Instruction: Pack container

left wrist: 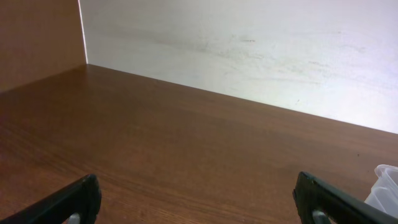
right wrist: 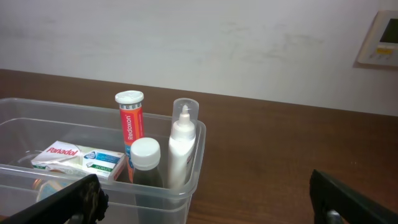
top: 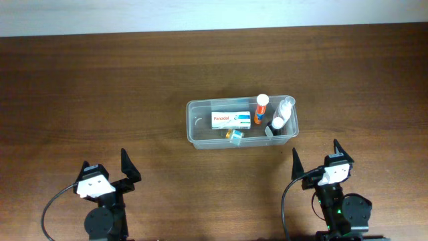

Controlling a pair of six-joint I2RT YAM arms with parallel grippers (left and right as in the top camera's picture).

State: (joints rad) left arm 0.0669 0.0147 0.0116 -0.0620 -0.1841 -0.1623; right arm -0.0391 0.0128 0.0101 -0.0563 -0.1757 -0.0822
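The clear plastic container [top: 194, 127] stands mid-table, a little right of centre. Inside it lie a white Panadol box [top: 231, 120] and a small blue-and-orange item [top: 235, 135], and an orange Redoxon tube [top: 261, 107], a white bottle with a clear cap [top: 285, 109] and a dark bottle with a white cap [top: 277, 124] stand upright. The right wrist view shows the container [right wrist: 193, 180] with the tube [right wrist: 130, 127], white bottle [right wrist: 182, 146], dark bottle [right wrist: 145, 163] and box [right wrist: 78, 158]. My left gripper [top: 105, 170] is open and empty near the front edge. My right gripper [top: 315, 155] is open and empty, just in front of the container's right end.
Brown wooden table with a white wall along its far edge. The container's corner [left wrist: 385, 186] shows at the right edge of the left wrist view. A white wall panel [right wrist: 380, 38] hangs at upper right in the right wrist view.
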